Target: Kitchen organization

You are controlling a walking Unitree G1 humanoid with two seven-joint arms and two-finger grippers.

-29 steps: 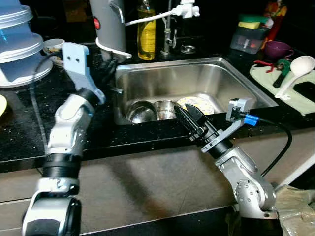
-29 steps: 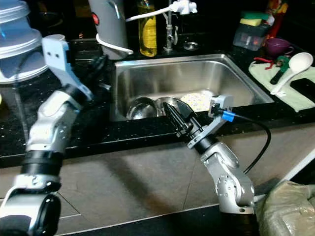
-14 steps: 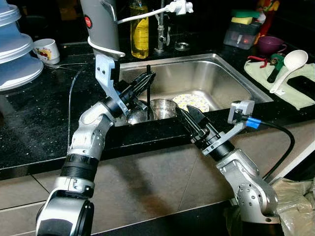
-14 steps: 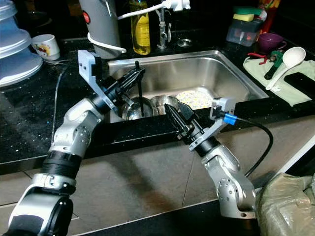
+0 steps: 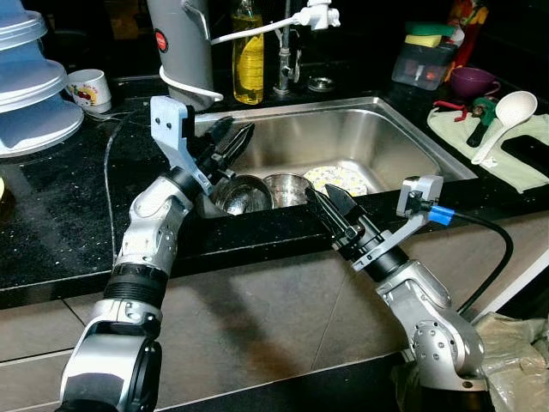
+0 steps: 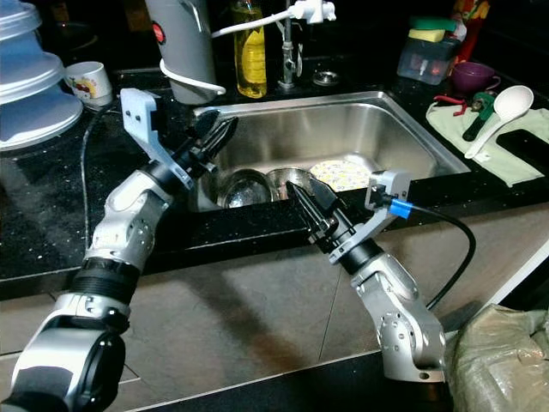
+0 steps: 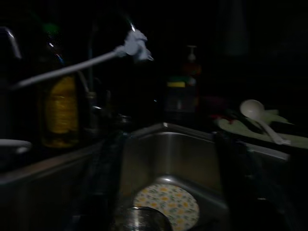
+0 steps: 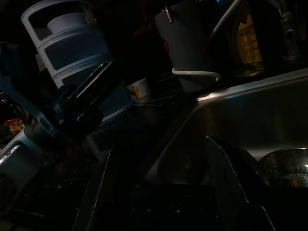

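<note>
The stainless steel sink (image 5: 403, 142) holds two steel bowls (image 5: 243, 194) side by side against its front wall, with a floral patterned plate (image 5: 339, 178) just beside them toward the basin's middle. The left gripper (image 5: 230, 143) hovers over the sink's left front corner, fingers slightly parted and empty. The right gripper (image 5: 330, 209) sits at the sink's front rim, fingers spread wide, holding nothing.

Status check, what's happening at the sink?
Left gripper open over sink's left rim. Right gripper open at front edge. Two steel bowls, floral plate in stainless sink.
</note>
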